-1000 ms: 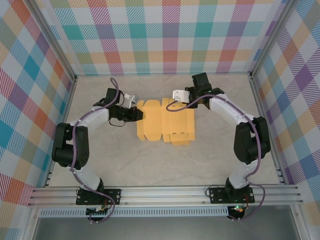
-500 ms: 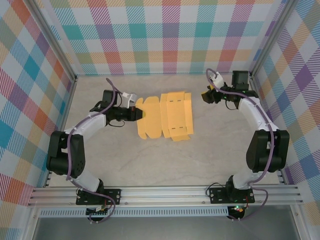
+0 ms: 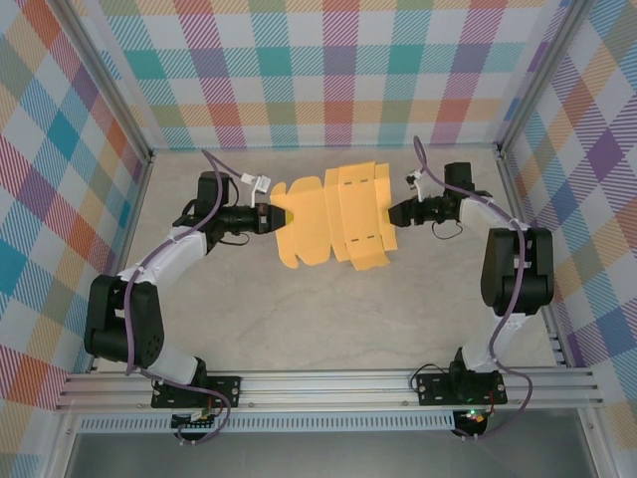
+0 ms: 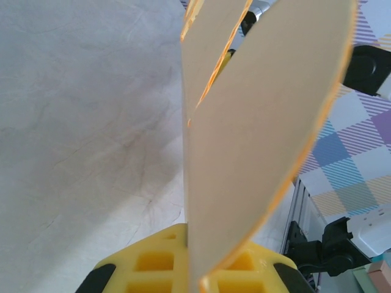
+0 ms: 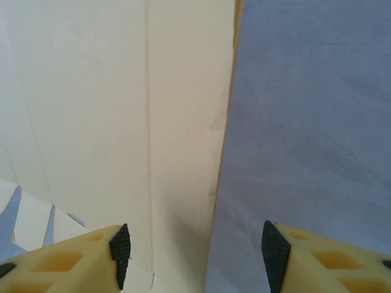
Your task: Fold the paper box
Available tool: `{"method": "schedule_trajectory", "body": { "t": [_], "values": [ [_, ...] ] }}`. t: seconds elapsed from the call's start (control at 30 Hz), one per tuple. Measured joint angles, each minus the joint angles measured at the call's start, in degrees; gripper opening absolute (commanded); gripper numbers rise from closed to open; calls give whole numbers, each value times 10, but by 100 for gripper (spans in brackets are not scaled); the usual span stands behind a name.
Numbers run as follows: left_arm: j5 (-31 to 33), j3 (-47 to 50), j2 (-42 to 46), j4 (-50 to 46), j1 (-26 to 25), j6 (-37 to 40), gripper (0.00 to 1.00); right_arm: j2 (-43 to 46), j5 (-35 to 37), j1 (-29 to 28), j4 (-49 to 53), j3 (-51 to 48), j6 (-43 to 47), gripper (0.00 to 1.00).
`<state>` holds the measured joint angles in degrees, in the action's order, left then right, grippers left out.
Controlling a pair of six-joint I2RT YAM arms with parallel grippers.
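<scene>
One box (image 3: 333, 214), a flat die-cut sheet of thin, matte yellow-orange card, lies spread toward the back middle of the table (image 3: 299, 319), between the two grippers. It has straight creases, rounded flaps on its left end and stepped tabs along its near edge. Its short slits number four. The table is pale grey and faintly veined like stone. The walls (image 3: 328, 70) around it are plaid in many colours.

The left gripper (image 3: 269, 215) pinches the box's left end, jaws pressed on the card. In the left wrist view the box (image 4: 256, 122) stands edge-on, its pale face rising out of yellow fingers (image 4: 153, 265) with square hollows. Its far end is cut off by the top of the frame, and whether the sheet touches the table cannot be told.

The right gripper (image 3: 391, 213) sits at the box's right edge, jaws spread. In its wrist view two yellow fingers with black pads (image 5: 120, 251) stand well apart, and the box's (image 5: 122, 110) edge runs between them. Whether the left pad touches the card cannot be told.
</scene>
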<state>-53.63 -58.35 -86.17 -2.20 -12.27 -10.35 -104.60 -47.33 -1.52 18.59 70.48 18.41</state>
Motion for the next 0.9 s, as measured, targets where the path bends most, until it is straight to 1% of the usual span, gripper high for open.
{"method": "schedule_trajectory", "body": {
  "t": [0.07,0.17,0.2,0.23,0.27,0.3,0.33,0.37,0.4,0.5,0.57,0.6,0.67,0.7,0.73,0.9],
  "values": [
    [-2,0,1,4,-1,-6,0,-1,-30,0,-3,0,-4,40],
    [-3,0,2,9,-1,-8,0,-1,-69,0,9,4,16,21],
    [-3,0,2,9,-1,-8,2,-1,-77,0,19,6,27,17],
    [-3,0,2,9,-1,-8,7,-1,-79,0,26,7,35,15],
    [-3,0,2,9,-1,-8,15,0,-78,0,33,8,43,10],
    [-3,0,2,9,-1,-9,21,0,-75,0,39,8,50,7],
    [-3,0,2,9,-1,-10,27,0,-71,0,44,8,54,5],
    [-2,0,2,8,-1,-9,35,2,-59,-1,51,8,65,4],
    [2,0,2,7,-1,-5,40,5,-46,-3,57,8,72,3],
    [26,0,10,-13,-1,1,48,21,2,-11,84,13,104,3],
    [46,0,21,-32,-1,12,55,24,39,-21,115,35,130,4],
    [56,0,28,-39,0,13,66,24,64,-30,136,54,151,5],
    [74,0,41,-45,1,13,69,24,121,-49,178,97,194,7],
    [82,0,49,-47,2,15,98,24,146,-60,199,120,218,8],
    [86,0,53,-47,2,14,100,23,168,-70,217,138,240,8],
    [107,-5,61,-26,0,16,100,-1,270,-118,291,217,339,8]
  ]
}}
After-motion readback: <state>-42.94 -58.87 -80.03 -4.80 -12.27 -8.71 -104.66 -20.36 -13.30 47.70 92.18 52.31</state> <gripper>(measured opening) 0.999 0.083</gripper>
